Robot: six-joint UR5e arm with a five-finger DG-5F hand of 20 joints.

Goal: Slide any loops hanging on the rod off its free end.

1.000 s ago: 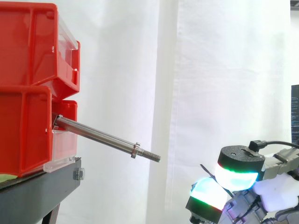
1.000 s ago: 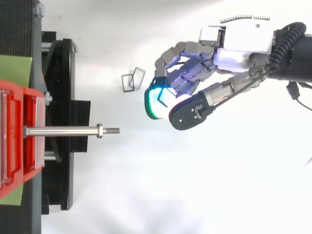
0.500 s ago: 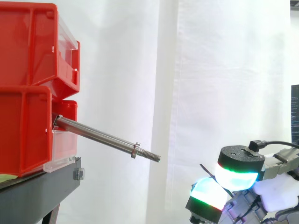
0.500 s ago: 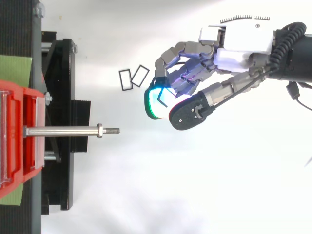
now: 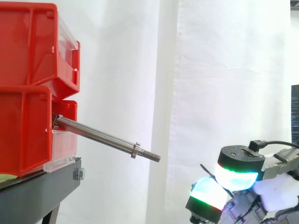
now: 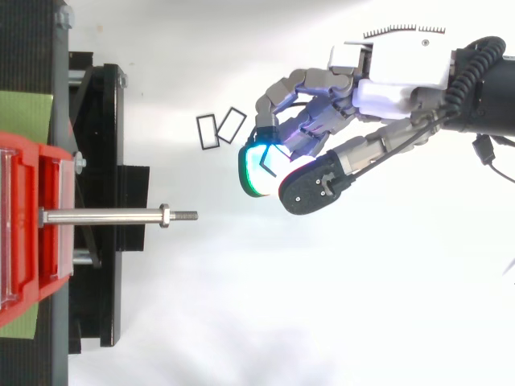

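White curtain behind; rod (image 5: 100,136) juts from red bins (image 5: 28,88). Hand (image 6: 342,100), cut off low in the side view, pinches a thin, mostly hidden loop (image 6: 262,158). Two fallen loops (image 6: 219,129) lie on the floor.

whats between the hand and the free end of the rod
Nothing: in the top view the stretch from the rod's tip to the hand is bare white; two black loops lie off to the side.

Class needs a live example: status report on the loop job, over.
Robot hand beyond the rod's free end, apart. Rod bare; two black loops lie on white ground. Nothing in the way.
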